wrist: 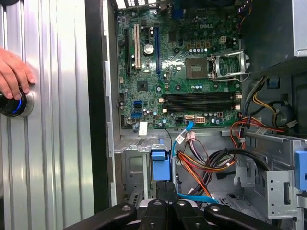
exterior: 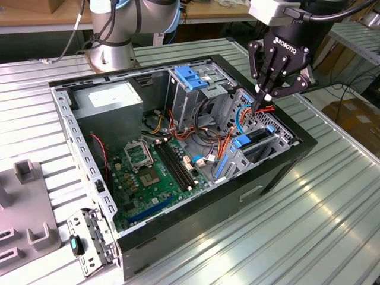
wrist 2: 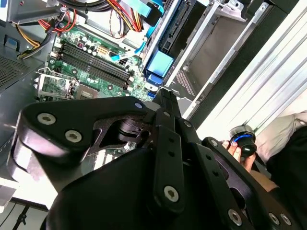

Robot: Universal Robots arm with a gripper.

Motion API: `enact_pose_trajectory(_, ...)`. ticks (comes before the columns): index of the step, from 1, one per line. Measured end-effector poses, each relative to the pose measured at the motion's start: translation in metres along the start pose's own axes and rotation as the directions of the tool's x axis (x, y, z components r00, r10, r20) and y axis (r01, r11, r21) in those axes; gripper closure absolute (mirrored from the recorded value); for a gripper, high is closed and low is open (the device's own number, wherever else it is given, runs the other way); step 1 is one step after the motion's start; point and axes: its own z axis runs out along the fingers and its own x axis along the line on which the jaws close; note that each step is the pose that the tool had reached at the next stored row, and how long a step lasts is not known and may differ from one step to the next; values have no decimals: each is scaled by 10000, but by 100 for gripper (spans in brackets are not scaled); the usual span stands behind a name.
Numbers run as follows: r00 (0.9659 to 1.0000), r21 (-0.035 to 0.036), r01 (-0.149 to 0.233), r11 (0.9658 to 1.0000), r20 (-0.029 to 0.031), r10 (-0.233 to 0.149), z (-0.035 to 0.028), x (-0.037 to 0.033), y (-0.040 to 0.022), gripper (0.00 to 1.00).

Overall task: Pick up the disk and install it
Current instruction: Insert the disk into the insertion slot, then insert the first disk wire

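Note:
In the exterior view my gripper [exterior: 263, 98] hangs over the drive bay at the right end of the open computer case [exterior: 83, 160], fingers drawn together with nothing between them. Just below it the disk [exterior: 259, 139], a flat dark slab with blue carrier edges, lies slanted in the metal bay. Its blue carrier tab [wrist: 160, 168] sits just beyond my fingertips in the first wrist view. The same tab [wrist 2: 159, 64] appears past the gripper [wrist 2: 165, 96] in the second wrist view.
Green motherboard [exterior: 151, 172] fills the case floor, with a grey power supply [exterior: 110, 104] at the back and a metal cage with a light-blue latch [exterior: 191, 77]. Orange and red cables [wrist: 201, 165] run beside the bay. A hand [wrist: 14, 72] rests on a blue-lit knob [wrist: 10, 104] on the ribbed table.

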Motion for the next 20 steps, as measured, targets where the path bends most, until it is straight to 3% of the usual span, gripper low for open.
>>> enact_pose_trajectory(4, 10000, 0, 0, 10000, 4, 0, 17, 0, -1, 89)
enact_pose_trajectory(14, 10000, 0, 0, 10000, 1, 0, 257, 86, -29, 89)
enact_pose_trajectory(17, 10000, 0, 0, 10000, -2, 0, 312, 88, -67, 89)
enact_pose_trajectory(20, 10000, 1, 0, 10000, -6, 0, 378, 82, -165, 89)
